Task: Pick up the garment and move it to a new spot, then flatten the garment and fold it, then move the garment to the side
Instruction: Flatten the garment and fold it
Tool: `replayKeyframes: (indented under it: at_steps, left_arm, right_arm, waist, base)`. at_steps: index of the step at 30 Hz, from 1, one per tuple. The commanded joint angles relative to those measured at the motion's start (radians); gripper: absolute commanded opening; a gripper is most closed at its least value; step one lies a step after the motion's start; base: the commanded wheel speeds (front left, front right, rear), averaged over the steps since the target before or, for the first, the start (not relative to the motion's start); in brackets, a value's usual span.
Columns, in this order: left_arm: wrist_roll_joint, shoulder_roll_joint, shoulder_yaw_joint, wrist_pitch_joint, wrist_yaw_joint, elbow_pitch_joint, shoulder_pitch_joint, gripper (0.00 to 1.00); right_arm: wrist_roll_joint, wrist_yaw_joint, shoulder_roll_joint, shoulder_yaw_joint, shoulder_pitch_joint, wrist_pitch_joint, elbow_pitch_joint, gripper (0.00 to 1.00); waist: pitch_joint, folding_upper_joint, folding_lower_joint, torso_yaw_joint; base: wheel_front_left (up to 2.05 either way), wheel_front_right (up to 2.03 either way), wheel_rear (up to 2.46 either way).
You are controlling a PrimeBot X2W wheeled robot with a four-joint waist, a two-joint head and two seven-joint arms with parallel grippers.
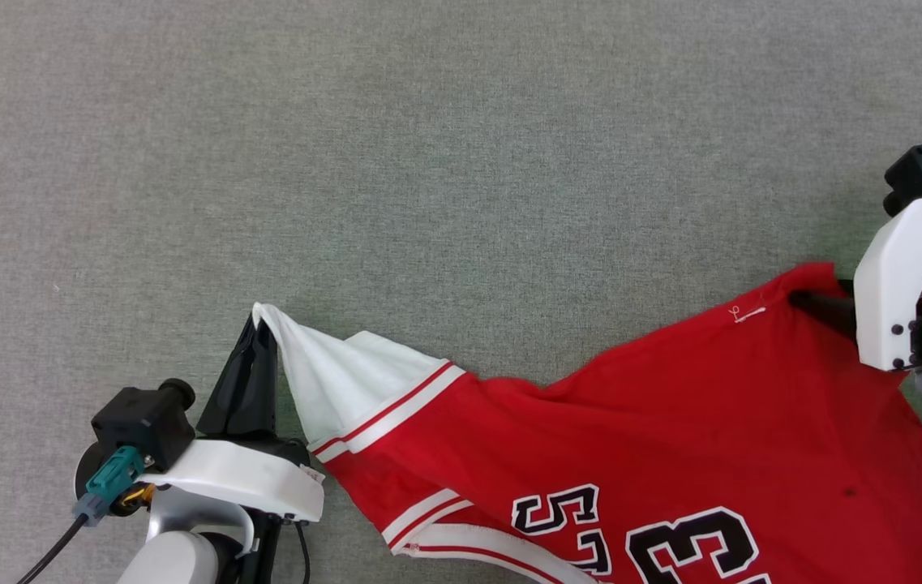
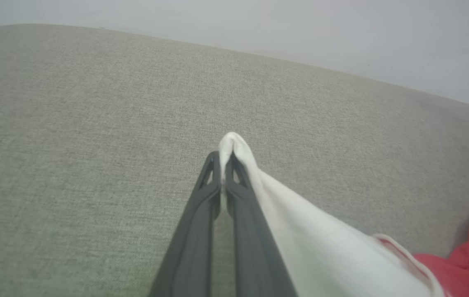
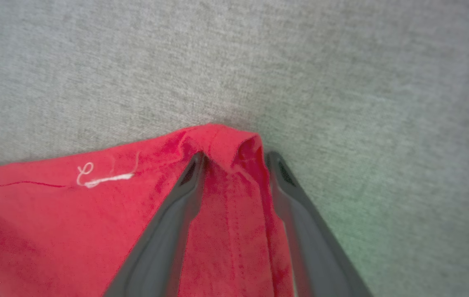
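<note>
**GARMENT HELD AT 1 POINT ON GREY SURFACE**

**Position.** In the head view the garment [image 1: 671, 422], a red jersey T-shirt, lies across the lower right of the grey fabric surface [image 1: 461, 146]. It spans from the left gripper [image 1: 256, 324] to the right gripper [image 1: 803, 298] and runs off the bottom edge. The black, white-outlined digits "23" [image 1: 639, 535] face up, reading sideways.

**Left gripper.** The jaws are together, clamped on the tip of the white sleeve [image 1: 339, 377]. The head view shows the sleeve drawn to a point at the fingertips, with striped trim [image 1: 396, 410] where it joins the red body. The left wrist view adds detail. At the left gripper [image 2: 222, 159] the 2 dark fingers meet with a small nub of white cloth above them. The sleeve [image 2: 321, 247] falls away to the lower right. A pale wall [image 2: 259, 33] stands beyond the far edge of the surface.

**Right gripper.** In the head view a white housing [image 1: 894, 276] covers most of the fingers, and a dark stub meets the red corner. The right wrist view supplies the jaw state. At the right gripper [image 3: 235, 157] the 2 fingers stand wide apart, closing around a bunched fold of red hem that is not yet clamped.

**Marker.** A loose white thread [image 1: 746, 313] sits just beside the red corner between the right fingers and is clearer in the right wrist view [image 3: 102, 178].
</note>
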Motion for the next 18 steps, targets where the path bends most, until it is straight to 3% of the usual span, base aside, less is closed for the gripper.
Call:
replayKeyframes:
  at_steps: [1,10,18]
  left_arm:
    - [-0.002,-0.001,0.003,-0.007,0.000,0.006,-0.012,0.00]
    - [-0.014,0.033,0.027,0.006,-0.011,0.025,-0.038,0.00]
    - [-0.022,0.106,0.066,0.057,-0.075,0.093,-0.246,0.00]
  right_arm:
    - [0.013,0.001,0.045,0.061,0.057,0.016,0.054,0.00]
    - [-0.016,0.000,-0.012,0.045,0.003,-0.107,-0.014,0.00]
    - [-0.087,0.000,-0.012,-0.039,-0.066,-0.231,0.006,0.00]
  waist:
    - [-0.005,0.0000,0.0000,0.000]
    - [-0.092,0.0000,0.0000,-0.024]
    - [-0.193,0.0000,0.0000,-0.058]
  base:
    - [0.00,0.00,0.00]
    - [0.00,0.00,0.00]
    - [0.00,0.00,0.00]
